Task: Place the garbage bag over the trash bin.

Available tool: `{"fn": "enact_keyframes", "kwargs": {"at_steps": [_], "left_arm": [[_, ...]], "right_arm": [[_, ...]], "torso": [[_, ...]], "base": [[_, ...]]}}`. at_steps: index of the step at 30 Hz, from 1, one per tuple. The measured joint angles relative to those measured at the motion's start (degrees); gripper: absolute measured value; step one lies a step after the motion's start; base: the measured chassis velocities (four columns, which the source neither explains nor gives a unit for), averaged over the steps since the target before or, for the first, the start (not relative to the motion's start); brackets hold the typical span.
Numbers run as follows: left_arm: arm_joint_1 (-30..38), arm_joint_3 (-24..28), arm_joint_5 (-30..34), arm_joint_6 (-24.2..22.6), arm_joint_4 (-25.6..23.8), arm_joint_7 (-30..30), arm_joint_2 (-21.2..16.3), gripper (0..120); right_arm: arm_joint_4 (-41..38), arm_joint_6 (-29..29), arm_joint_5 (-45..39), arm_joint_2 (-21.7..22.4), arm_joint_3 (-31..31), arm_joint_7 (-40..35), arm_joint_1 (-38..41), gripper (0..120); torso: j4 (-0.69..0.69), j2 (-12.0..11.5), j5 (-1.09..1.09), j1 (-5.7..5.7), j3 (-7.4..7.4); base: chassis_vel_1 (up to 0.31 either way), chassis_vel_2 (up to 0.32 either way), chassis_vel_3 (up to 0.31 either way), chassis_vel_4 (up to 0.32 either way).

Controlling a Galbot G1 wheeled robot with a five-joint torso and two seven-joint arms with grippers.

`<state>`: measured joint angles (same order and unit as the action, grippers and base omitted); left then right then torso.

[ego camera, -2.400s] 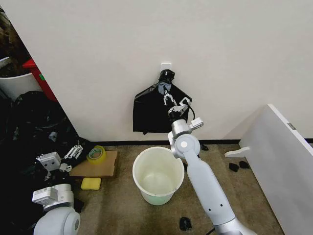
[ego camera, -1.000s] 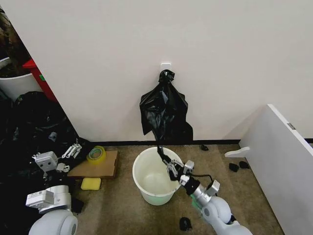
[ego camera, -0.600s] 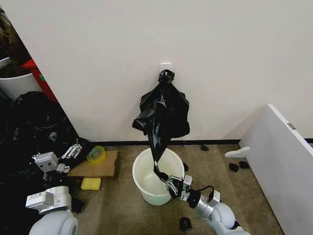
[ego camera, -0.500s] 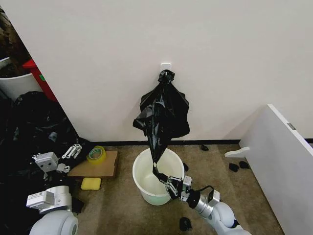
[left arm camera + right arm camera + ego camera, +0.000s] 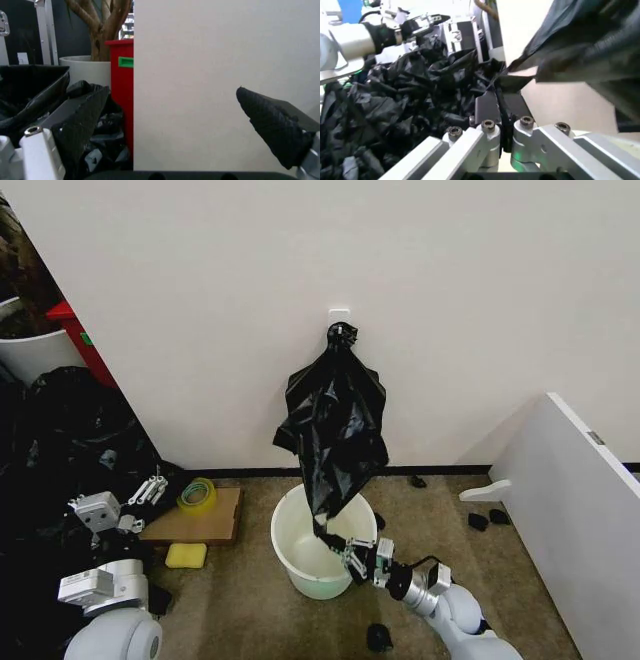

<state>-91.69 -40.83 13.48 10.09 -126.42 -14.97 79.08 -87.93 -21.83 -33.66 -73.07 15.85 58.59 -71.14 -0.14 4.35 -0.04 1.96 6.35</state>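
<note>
Bag gripped at its lower tip above the bin, not yet fitted.

The garbage bag (image 5: 334,430) is seen hanging from a wall hook straight above the trash bin (image 5: 300,565), its lower tip drawn down to just inside the bin's rim and clenched in the right end effector (image 5: 345,556), which is held low at the bin's right edge. In the right wrist view a fold of black film is seen pinched between the closed fingers (image 5: 492,108). The left end effector (image 5: 152,488) is parked well to the bin's left, fingers spread. Judged from this, only the grasp is done; freeing, opening and stretching the bag over the rim are left.
</note>
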Motion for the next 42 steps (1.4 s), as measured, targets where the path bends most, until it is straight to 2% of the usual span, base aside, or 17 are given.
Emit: {"fn": "enact_keyframes", "kwargs": {"at_steps": [4, 7, 8, 10, 11, 12, 13, 14, 18, 19, 24, 27, 28, 30, 34, 40, 42], "left_arm": [[-0.2, -0.1, 0.0, 0.1, -0.1, -0.1, 0.0, 100], [-0.3, -0.1, 0.0, 0.2, -0.2, -0.1, 0.0, 100], [-0.3, -0.1, 0.0, 0.2, -0.2, -0.1, 0.0, 100], [-0.3, 0.1, 0.0, 0.2, -0.2, -0.2, 0.0, 100], [-0.3, 0.1, 0.0, 0.2, -0.2, -0.2, 0.0, 100], [-0.2, 0.2, 0.0, 0.2, -0.1, -0.2, -0.1, 100], [-0.2, 0.2, 0.0, 0.2, -0.1, -0.2, -0.1, 100], [-0.1, 0.3, -0.1, 0.2, 0.1, -0.2, -0.1, 100], [0.4, 0.7, -0.3, 0.2, 1.0, -0.2, 0.0, 100], [0.4, 0.7, -0.3, 0.2, 1.0, -0.2, 0.0, 100], [1.0, 0.9, -0.4, 0.2, 1.9, -0.2, 0.0, 100], [1.5, 1.1, -0.7, 0.0, 3.4, -0.1, 0.0, 100], [1.5, 1.1, -0.7, 0.0, 3.4, -0.1, 0.0, 100], [1.8, 1.1, -0.9, 0.0, 4.4, -0.1, 0.0, 100], [2.0, 1.1, -1.1, 0.0, 5.0, -0.1, 0.1, 100], [2.6, 0.9, -1.1, 0.0, 5.8, -0.1, 0.1, 100], [2.7, 0.8, -1.1, 0.0, 6.1, -0.1, 0.1, 100]], "right_arm": [[-0.6, -2.3, 1.3, 0.2, -0.3, -4.7, -0.4, 9], [-1.9, -6.4, 8.0, 0.5, -0.5, -16.1, -1.2, 23], [-1.9, -6.4, 8.0, 0.5, -0.5, -16.1, -1.2, 23], [-3.3, -8.2, 18.9, 1.1, 0.0, -28.8, -2.0, 34], [-3.5, -8.2, 20.5, 1.2, 0.0, -30.5, -2.1, 36], [-4.2, -8.2, 24.7, 1.7, 0.0, -36.1, -2.8, 43], [-4.2, -8.2, 24.7, 1.7, 0.0, -36.1, -2.8, 43], [-4.8, -7.8, 27.1, 2.2, -0.3, -40.8, -3.4, 50], [-6.1, -6.2, 30.3, 2.5, -1.1, -47.5, -3.8, 66], [-6.1, -6.2, 30.3, 2.5, -1.1, -47.5, -3.8, 66], [-7.0, -1.7, 35.9, 2.4, -2.5, -55.6, -1.4, 82], [-5.5, 2.6, 50.0, 2.2, -3.2, -62.2, 3.2, 98], [-5.5, 2.6, 50.0, 2.2, -3.2, -62.2, 3.2, 98], [-3.8, 3.8, 60.3, 2.2, -3.5, -63.8, 6.3, 100], [-2.8, 4.1, 67.2, 2.0, -3.8, -63.6, 8.6, 100], [-1.6, 5.0, 70.9, 1.2, -5.6, -61.4, 10.4, 98], [-0.3, 6.5, 73.5, 0.7, -5.9, -61.1, 11.2, 91]], "torso": [[0.00, 0.0, 0.00, 0.00, 0.00], [0.00, 0.0, 0.01, 0.00, 0.00], [0.00, 0.0, 0.01, 0.00, 0.00], [0.00, 0.0, 0.00, 0.00, 0.00], [0.00, 0.0, 0.00, 0.00, 0.00], [-0.01, 0.0, 0.00, 0.00, 0.00], [-0.01, 0.0, 0.00, 0.00, 0.00], [-0.01, 0.0, 0.00, 0.00, 0.00], [-0.01, 0.0, 0.00, 0.00, 0.00], [-0.01, 0.0, 0.00, 0.00, 0.00], [0.00, 0.0, 0.00, 0.00, 0.00], [0.00, 0.0, 0.00, 0.00, 0.00], [0.00, 0.0, 0.00, 0.00, 0.00], [0.01, 0.0, 0.00, 0.00, 0.00], [0.01, 0.0, -0.01, 0.00, 0.00], [0.00, 0.0, 0.00, 0.00, 0.00], [0.00, 0.0, 0.00, 0.00, 0.00]], "base": [[0.000, 0.000, 0.000, 0.000], [0.000, 0.000, 0.000, 0.000], [0.000, 0.000, 0.000, 0.000], [0.000, 0.000, 0.000, 0.000], [0.000, 0.000, 0.000, 0.000], [0.000, 0.000, 0.000, 0.000], [0.000, 0.000, 0.000, 0.000], [0.000, 0.000, 0.000, 0.000], [0.000, 0.000, 0.000, 0.000], [0.000, 0.000, 0.000, 0.000], [0.000, 0.000, 0.000, 0.000], [0.000, 0.000, 0.000, 0.000], [0.000, 0.000, 0.000, 0.000], [0.000, 0.000, 0.000, 0.000], [0.000, 0.000, 0.000, 0.000], [0.000, 0.000, 0.000, 0.000], [0.000, 0.000, 0.000, 0.000]]}}
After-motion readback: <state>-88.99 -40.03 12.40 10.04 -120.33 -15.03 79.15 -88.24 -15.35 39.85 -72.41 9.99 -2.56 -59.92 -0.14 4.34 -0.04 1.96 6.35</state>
